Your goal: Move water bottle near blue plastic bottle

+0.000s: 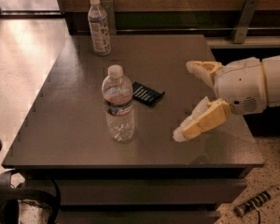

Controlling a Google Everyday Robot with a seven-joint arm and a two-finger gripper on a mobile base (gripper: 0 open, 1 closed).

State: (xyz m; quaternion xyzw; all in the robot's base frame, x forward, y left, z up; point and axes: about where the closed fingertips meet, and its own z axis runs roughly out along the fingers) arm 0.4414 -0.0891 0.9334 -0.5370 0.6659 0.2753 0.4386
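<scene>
Clear plastic with a white cap and a narrow dark band, the water bottle (117, 104) stands upright on the dark table (70, 125), a little left of the middle and rather near the front edge. The blue plastic bottle (99, 26), slimmer and with a large pale label, stands upright too, at the far left part of the table, well apart from the water bottle. Between the two bottles there is only bare table surface. Just to the right of the water bottle, a little farther back, lies a small flat black object (147, 93); what it is cannot be told. The gripper (183, 100) comes in from the right side and hangs over the right half of the table, at about the height of the water bottle's body. Its two pale fingers are spread wide apart, one farther and one nearer, and they hold nothing. It touches neither bottle, and a clear gap of table separates it from the water bottle. As a judgement, the task is at its very beginning: the reach toward the water bottle is only under way, and nothing is grasped yet. What is left is to bring the fingers around the bottle, close them, carry it to the far left and set it down beside the blue plastic bottle.
</scene>
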